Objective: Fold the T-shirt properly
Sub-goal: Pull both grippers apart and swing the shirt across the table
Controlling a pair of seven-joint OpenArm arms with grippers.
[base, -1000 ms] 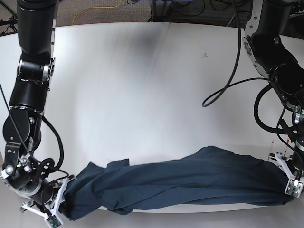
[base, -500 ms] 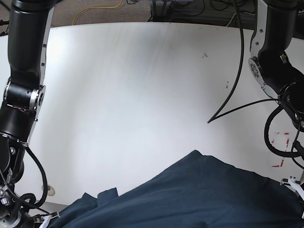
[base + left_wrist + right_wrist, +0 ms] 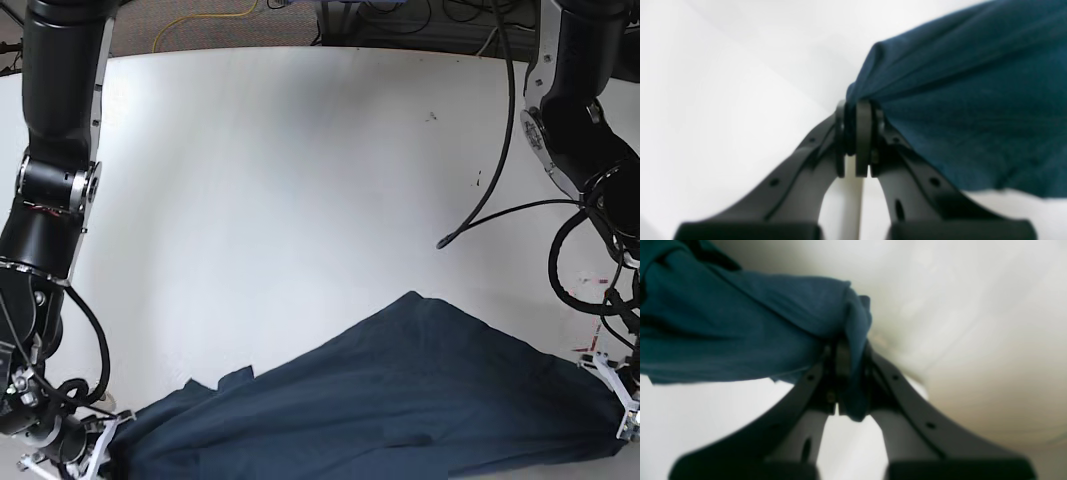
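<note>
Near left corner, right gripper (image 3: pixel 100 455): low at the near edge of the white table (image 3: pixel 300 200); its jaws are pressed together on a bunched corner of the T-shirt (image 3: pixel 400 400).
Right wrist view: the right gripper (image 3: pixel 846 373) has a wad of dark navy cloth squeezed between its fingertips (image 3: pixel 840 360); the T-shirt (image 3: pixel 723 323) spreads away to the left of the pinch, and a small tail of fabric hangs down below the tips.
Near middle, T-shirt: stretched as one long, creased band along the near edge of the table, from one gripper to the other, with a raised peak of cloth right of centre and a small flap sticking up toward its left end.
Near right corner, left gripper (image 3: pixel 622 405): at the right end of the cloth, partly cut off by the frame edge.
Left wrist view: the left gripper (image 3: pixel 855 133) is clamped on a gathered edge of the T-shirt (image 3: pixel 973 100); folds fan out to the right and up from its fingertips (image 3: pixel 863 133).
Far right: a black cable (image 3: pixel 495 190) hangs over the table beside the left arm.
</note>
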